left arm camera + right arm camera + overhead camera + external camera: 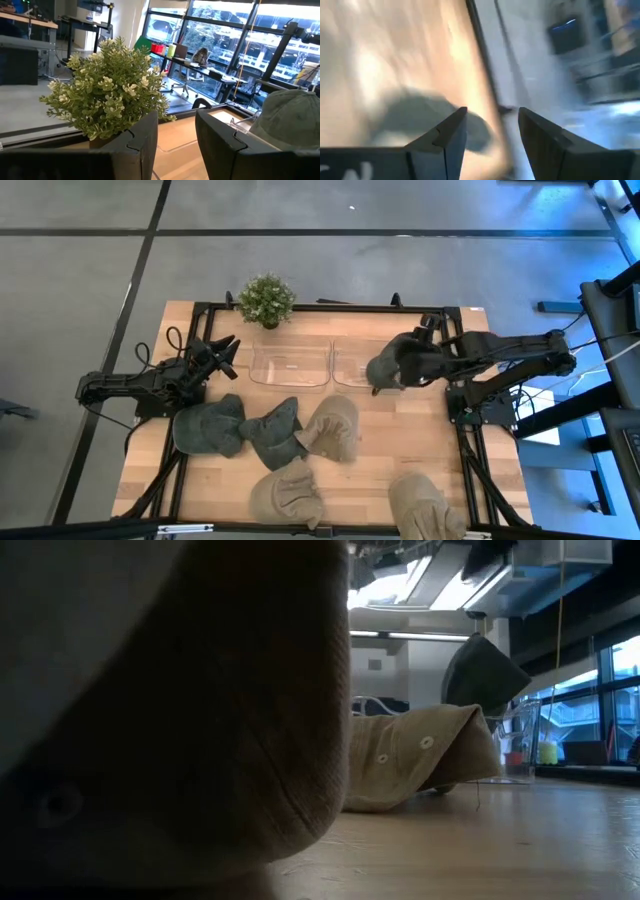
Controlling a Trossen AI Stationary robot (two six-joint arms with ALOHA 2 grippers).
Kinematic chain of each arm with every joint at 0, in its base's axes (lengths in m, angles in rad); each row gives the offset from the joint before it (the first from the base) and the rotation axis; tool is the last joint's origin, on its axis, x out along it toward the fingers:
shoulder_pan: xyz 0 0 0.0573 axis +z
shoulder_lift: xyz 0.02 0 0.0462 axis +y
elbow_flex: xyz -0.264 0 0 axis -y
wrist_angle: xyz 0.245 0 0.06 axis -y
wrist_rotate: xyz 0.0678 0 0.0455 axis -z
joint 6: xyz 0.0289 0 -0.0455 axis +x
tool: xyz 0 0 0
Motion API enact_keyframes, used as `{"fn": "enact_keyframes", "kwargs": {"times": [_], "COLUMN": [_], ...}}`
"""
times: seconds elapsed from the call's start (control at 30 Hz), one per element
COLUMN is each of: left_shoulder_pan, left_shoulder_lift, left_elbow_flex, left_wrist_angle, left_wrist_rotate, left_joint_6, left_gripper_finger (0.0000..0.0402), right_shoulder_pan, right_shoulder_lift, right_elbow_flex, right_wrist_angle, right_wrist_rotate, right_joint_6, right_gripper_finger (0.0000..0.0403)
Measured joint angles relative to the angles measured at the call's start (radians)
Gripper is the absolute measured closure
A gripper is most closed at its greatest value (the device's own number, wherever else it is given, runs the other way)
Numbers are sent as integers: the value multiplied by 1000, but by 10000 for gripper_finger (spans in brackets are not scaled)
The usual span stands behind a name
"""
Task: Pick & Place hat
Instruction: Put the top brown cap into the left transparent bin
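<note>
A grey-green hat is in the air below our open right gripper, over the clear bin farther from the potted plant. Our left gripper is waiting, fingers parted, beside the plant.
</note>
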Motion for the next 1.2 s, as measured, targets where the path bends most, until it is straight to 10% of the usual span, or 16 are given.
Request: {"fn": "enact_keyframes", "kwargs": {"times": [0.5, 0.93, 1.2], "left_shoulder_pan": [0, 0, 0], "left_shoulder_lift": [0, 106, 361], "left_elbow_flex": [0, 237, 399], "left_wrist_angle": [18, -202, -321], "left_wrist_rotate": [77, 183, 445], "left_joint_6": [-52, 89, 58], "left_gripper_finger": [274, 274, 274], "right_shoulder_pan": [2, 2, 1], "right_shoulder_lift": [67, 107, 107], "right_elbow_flex": [35, 34, 34], "right_wrist_angle": [292, 293, 295], "right_wrist_rotate": [-377, -378, -377], "right_joint_6": [120, 68, 67], "right_gripper_finger": [224, 224, 224]}}
